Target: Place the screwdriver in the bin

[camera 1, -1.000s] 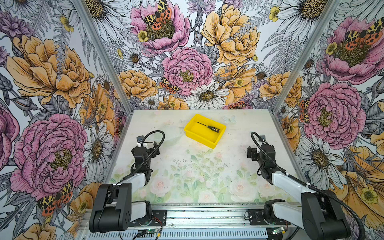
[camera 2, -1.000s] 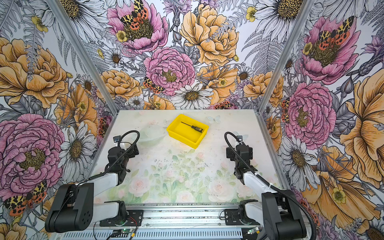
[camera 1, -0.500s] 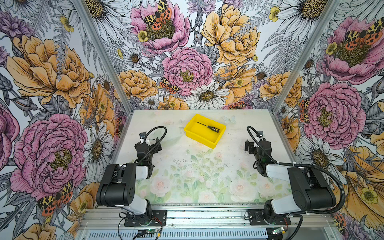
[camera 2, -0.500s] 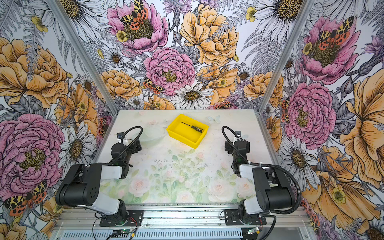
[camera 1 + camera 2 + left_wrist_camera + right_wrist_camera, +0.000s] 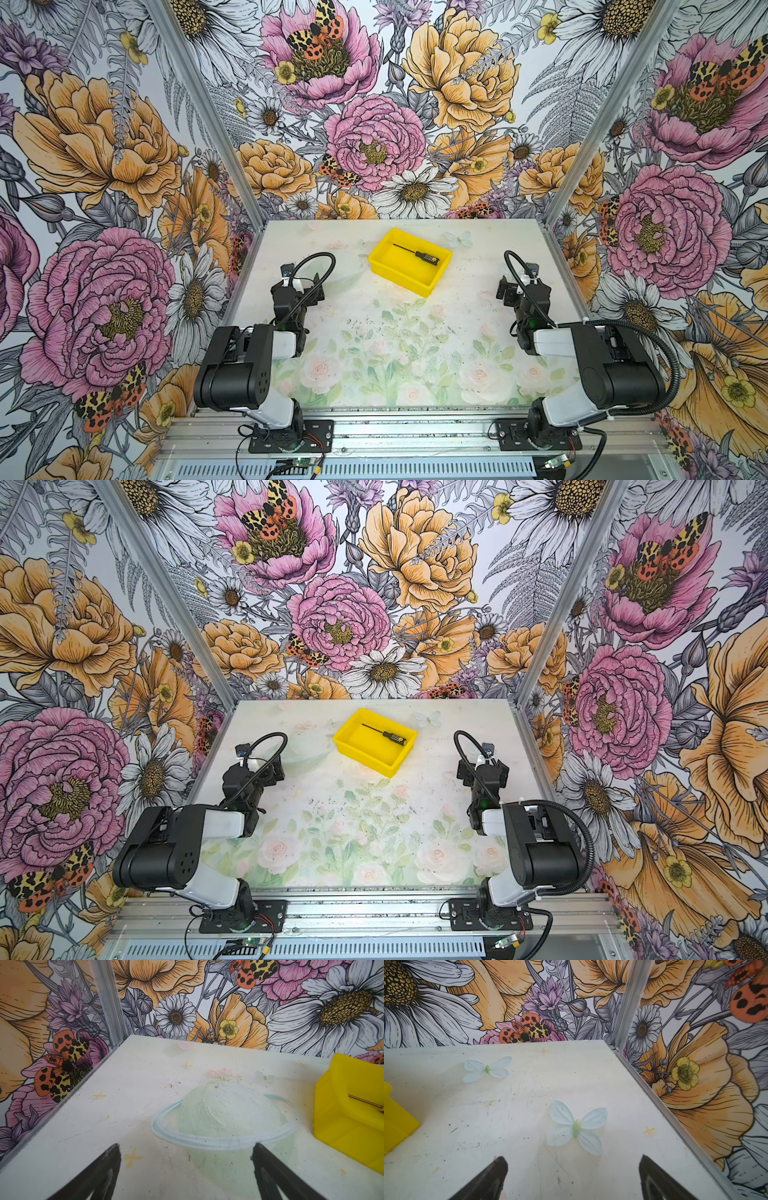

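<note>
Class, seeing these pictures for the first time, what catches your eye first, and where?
The bold floral wallpaper of pink and orange blooms covers all three walls. On the pale table, the bright yellow bin stands at the far middle, the screwdriver lying inside it. The left gripper and right gripper hang open, empty, at either side.

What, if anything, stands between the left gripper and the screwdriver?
Only the low wall of the bin. The screwdriver lies inside the bin, and the left gripper, open, is apart from the bin on its near side. No other visible object lies between them.
</note>
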`<state>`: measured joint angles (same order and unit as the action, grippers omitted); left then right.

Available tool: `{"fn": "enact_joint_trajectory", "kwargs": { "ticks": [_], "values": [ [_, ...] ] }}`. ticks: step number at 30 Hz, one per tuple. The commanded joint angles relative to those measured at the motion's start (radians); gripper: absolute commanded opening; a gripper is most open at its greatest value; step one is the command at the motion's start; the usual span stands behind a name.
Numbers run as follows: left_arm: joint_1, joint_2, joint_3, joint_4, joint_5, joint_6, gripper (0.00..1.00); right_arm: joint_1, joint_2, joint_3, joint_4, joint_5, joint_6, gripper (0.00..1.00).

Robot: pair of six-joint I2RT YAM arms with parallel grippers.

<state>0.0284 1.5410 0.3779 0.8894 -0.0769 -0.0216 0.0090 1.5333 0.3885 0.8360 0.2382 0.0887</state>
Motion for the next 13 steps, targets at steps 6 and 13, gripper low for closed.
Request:
{"fn": "enact_joint_trajectory", "kwargs": {
  "ticks": [6, 13],
  "values": [
    [-0.024, 0.007, 0.004, 0.034, -0.009, 0.034, 0.99, -0.001, 0.004, -0.005, 0.046, 0.003, 0.013, 0.99],
    [-0.034, 0.007, 0.005, 0.033, -0.026, 0.041, 0.99, -0.003, 0.004, -0.005, 0.046, 0.003, 0.014, 0.99]
  ]
}}
